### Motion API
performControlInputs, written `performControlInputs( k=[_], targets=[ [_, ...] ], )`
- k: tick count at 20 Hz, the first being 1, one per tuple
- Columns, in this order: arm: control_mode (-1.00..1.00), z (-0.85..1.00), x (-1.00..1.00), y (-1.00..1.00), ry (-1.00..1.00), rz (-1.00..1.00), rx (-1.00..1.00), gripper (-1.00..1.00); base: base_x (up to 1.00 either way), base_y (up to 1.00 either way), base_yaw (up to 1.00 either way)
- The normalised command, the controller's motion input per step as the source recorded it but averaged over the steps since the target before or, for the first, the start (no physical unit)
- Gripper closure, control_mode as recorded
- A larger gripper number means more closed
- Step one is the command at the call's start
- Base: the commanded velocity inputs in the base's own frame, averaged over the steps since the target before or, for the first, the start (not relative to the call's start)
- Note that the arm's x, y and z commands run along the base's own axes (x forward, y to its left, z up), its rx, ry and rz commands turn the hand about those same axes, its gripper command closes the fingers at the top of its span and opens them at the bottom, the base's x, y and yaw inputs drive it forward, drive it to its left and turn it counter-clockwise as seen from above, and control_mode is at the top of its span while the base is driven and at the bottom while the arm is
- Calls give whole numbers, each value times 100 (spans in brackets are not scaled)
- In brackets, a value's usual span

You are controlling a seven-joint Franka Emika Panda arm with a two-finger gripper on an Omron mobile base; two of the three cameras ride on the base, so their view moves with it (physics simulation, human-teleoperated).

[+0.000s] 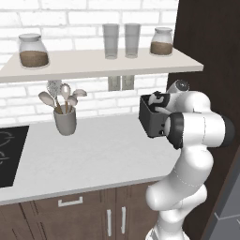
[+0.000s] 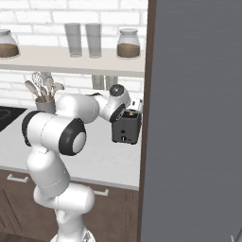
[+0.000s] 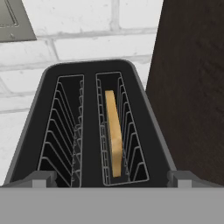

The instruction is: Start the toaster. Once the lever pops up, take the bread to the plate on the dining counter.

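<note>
**Over the toaster, jaws spread, bread down in the slot**

I hang directly above the toaster (image 3: 94,127), looking straight down into its two wire-caged slots. My jaws stand wide apart and hold nothing; my fingertips (image 3: 43,178) sit low at either side of the toaster's near end in the hand view. The toaster stands at the back right of the grey surface (image 1: 93,154), close against the dark wood panel (image 3: 192,87) and near the white brick wall (image 1: 28,96).

The bread (image 3: 114,131) is one golden slice standing on edge in the right-hand slot, its top edge below the slot mouth. The left-hand slot is bare.

I judge the slice to be light, fairly stiff once toasted but crumbly, with a dry, rough face that should not slip. It will crush or snap if I squeeze hard. The place to take it is across its two flat faces, near the top edge, with my jaws lined up along the slot. As it sits now there is little standing proud to grip, and the wire guides crowd both sides.

The toaster itself is a rigid black box, likely light enough to slide if I push its lever off-line. I cannot see the lever from above. The pale knob (image 2: 124,138) shows on its front in the right base view.
</note>
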Motion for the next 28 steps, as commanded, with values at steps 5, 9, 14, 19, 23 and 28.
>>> performControlInputs(
  k=[5, 9, 14, 19, 23, 28],
  targets=[
    [-100, 0, 0, 0, 0, 0, 0, -100, 0, 0, 0],
    [-100, 0, 0, 0, 0, 0, 0, -100, 0, 0, 0],
    [-100, 0, 0, 0, 0, 0, 0, -100, 0, 0, 0],
    [-100, 0, 0, 0, 0, 0, 0, -100, 0, 0, 0],
    [-100, 0, 0, 0, 0, 0, 0, -100, 0, 0, 0],
    [-100, 0, 0, 0, 0, 0, 0, -100, 0, 0, 0]
  ],
)
